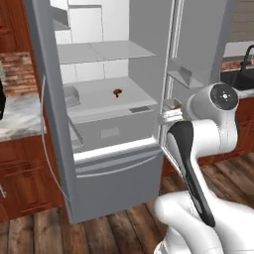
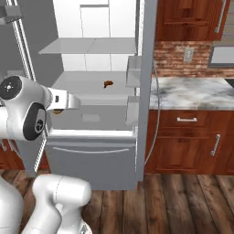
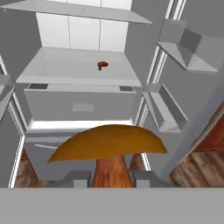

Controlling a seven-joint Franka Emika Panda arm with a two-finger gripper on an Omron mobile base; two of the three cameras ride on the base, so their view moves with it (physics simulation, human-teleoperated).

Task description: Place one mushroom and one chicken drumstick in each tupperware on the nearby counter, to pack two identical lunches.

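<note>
Now | arm raised before fridge (image 1: 109, 99) | fingers (image 3: 76, 178) clamp mushroom (image 3: 109, 151) stem

Premises: domestic kitchen. Evidence: open pale grey fridge (image 1: 114, 124) with shelves, marble worktop (image 2: 192, 91) over reddish-brown wood cabinets (image 2: 192, 141), brick backsplash (image 2: 178, 57), sink tap (image 1: 246, 54), wood plank floor (image 2: 183, 201).

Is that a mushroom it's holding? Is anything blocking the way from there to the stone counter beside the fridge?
Yes, the gripper is shut on a mushroom in front of the open fridge. The right-hand fridge door stands open between it and the marble counter, so it would likely have to go around the door.
</note>
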